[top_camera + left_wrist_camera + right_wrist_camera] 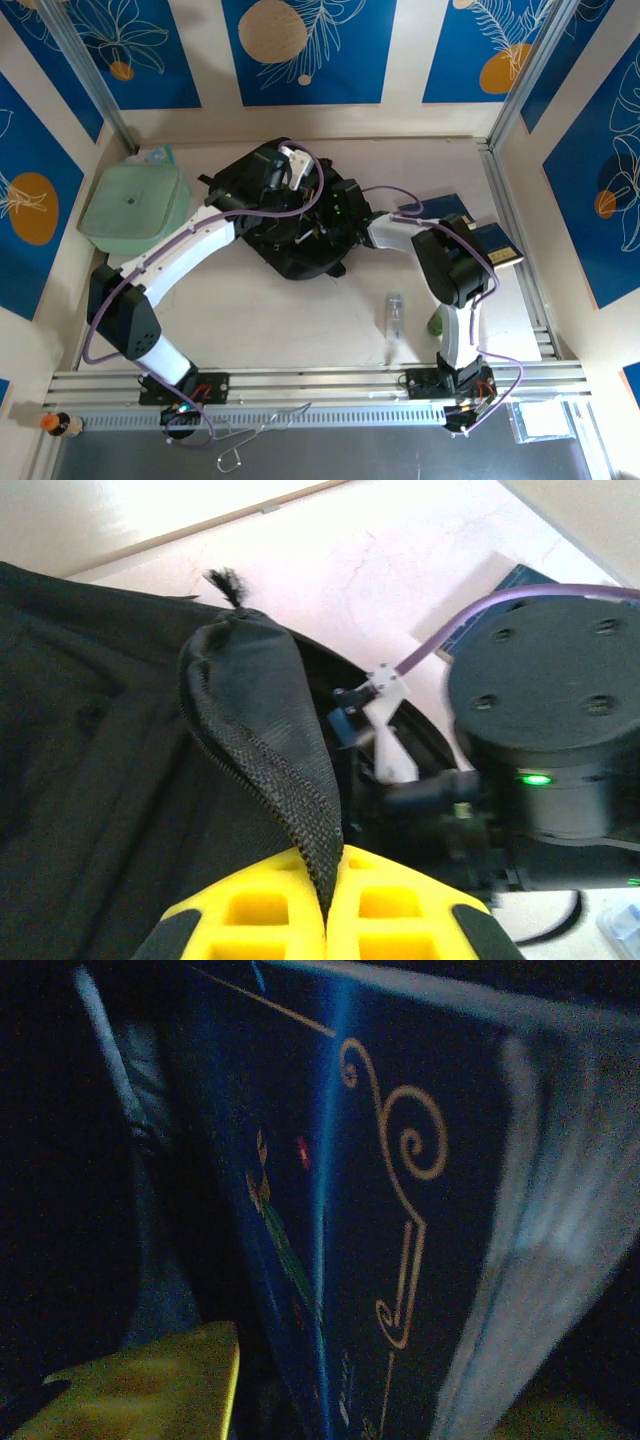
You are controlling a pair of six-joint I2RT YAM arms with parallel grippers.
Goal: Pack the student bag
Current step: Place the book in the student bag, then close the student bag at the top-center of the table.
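Black bag [300,262] at frame centre, both arms meeting over it.
Low in its wrist view, the left gripper [328,885] pinches the bag's flap edge, fingers pressed together; the right gripper [345,1405] straddles a blue book [400,1210], grip unclear.

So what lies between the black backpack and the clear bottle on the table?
Nothing: in the top view the table between the student bag and the clear bottle is bare.

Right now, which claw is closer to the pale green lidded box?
Left. The left gripper pinches a flap of the student bag, right of the green container; the right gripper reaches into the bag from its right side, farther off.
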